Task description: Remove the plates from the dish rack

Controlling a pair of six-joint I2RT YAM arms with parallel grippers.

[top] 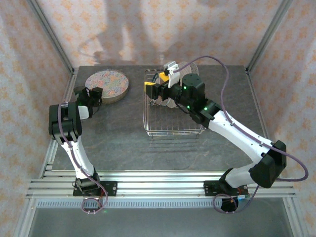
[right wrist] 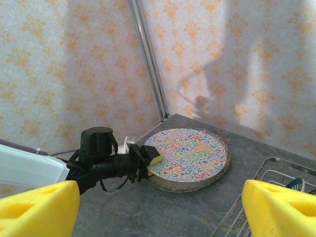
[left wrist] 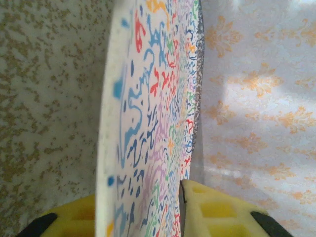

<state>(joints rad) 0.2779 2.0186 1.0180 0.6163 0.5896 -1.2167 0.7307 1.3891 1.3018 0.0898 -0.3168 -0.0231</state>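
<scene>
Left of the dish rack (top: 171,121), plates (top: 107,84) lie stacked.

Squiggle-patterned plates (top: 107,85) stacked flat left of wire dish rack (top: 174,129).

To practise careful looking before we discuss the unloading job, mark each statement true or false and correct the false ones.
1. The squiggle-patterned plate lies flat on a speckled plate. True.
2. The right gripper is closed on a plate. False: its fingers stand wide apart with nothing between them.
3. The left gripper has a finger on each side of the squiggle-patterned plate's rim. True.
4. The stacked plates sit to the right of the dish rack. False: they sit to its left, on the table.
</scene>
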